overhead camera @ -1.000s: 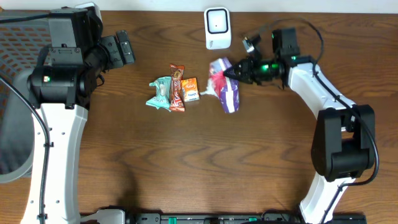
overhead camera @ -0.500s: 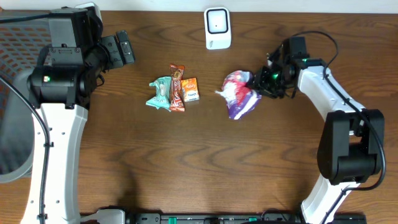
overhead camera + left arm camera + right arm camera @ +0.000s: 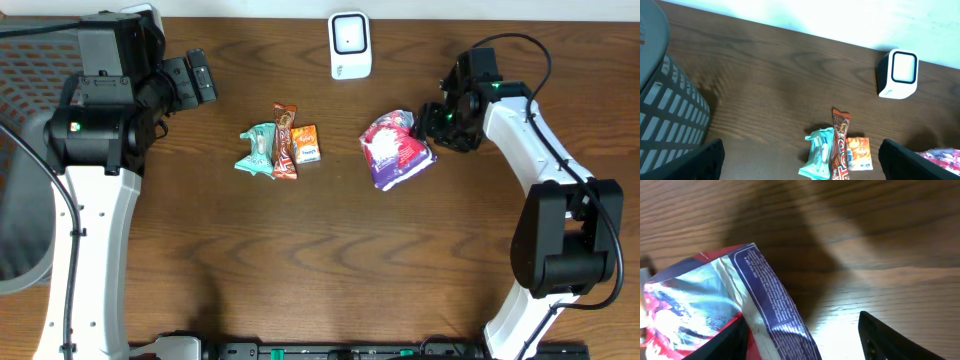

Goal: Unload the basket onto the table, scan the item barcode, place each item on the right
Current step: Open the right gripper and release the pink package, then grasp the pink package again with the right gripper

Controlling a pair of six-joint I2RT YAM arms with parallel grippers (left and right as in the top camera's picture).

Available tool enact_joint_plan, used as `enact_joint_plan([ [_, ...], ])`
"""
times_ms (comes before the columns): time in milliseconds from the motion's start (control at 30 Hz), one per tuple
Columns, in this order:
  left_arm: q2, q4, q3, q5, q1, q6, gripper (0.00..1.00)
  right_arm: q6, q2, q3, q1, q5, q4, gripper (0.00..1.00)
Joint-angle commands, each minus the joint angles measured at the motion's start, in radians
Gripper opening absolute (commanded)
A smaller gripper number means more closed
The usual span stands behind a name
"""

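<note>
The bag (image 3: 398,152) is lying on the table (image 3: 300,260) near the scanner (image 3: 350,45). The right gripper (image 3: 432,125) is hovering spread just beside it, and the left gripper (image 3: 195,78) is spread and empty. The bag is probably light, crinkly and slippery, so pinching its sealed edge seems best.

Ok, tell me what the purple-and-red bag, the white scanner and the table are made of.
Bag: thin glossy film, probably metallised plastic; it crinkles and throws silvery glare.
Scanner: likely moulded plastic, smooth white shell with rounded corners.
Table: dark wood or wood-look laminate, satin sheen; grain streaks show, but not which.
</note>
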Motion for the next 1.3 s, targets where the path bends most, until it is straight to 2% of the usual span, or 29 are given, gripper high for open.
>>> enact_joint_plan([
  [0,0.006,0.000,0.010,-0.013,0.003,-0.004,0.98,-0.023,-0.023,0.021,-0.018,0.048,-0.003,0.68],
  [567,0.006,0.000,0.010,-0.013,0.003,-0.004,0.98,-0.053,-0.023,0.079,-0.039,0.040,-0.024,0.72],
  [633,0.006,0.000,0.010,-0.013,0.003,-0.004,0.98,-0.103,-0.023,0.080,-0.039,0.015,-0.015,0.73],
  [800,0.006,0.000,0.010,-0.013,0.003,-0.004,0.98,-0.369,-0.015,0.077,-0.037,-0.064,-0.025,0.80],
  [933,0.006,0.000,0.010,-0.013,0.003,-0.004,0.98,-0.549,-0.013,0.051,-0.039,-0.170,-0.029,0.80],
  [1200,0.006,0.000,0.010,-0.013,0.003,-0.004,0.98,-0.572,0.061,0.023,-0.045,-0.302,0.005,0.81],
  [1267,0.006,0.000,0.010,-0.013,0.003,-0.004,0.98,-0.568,0.088,0.022,-0.043,-0.316,0.000,0.78],
])
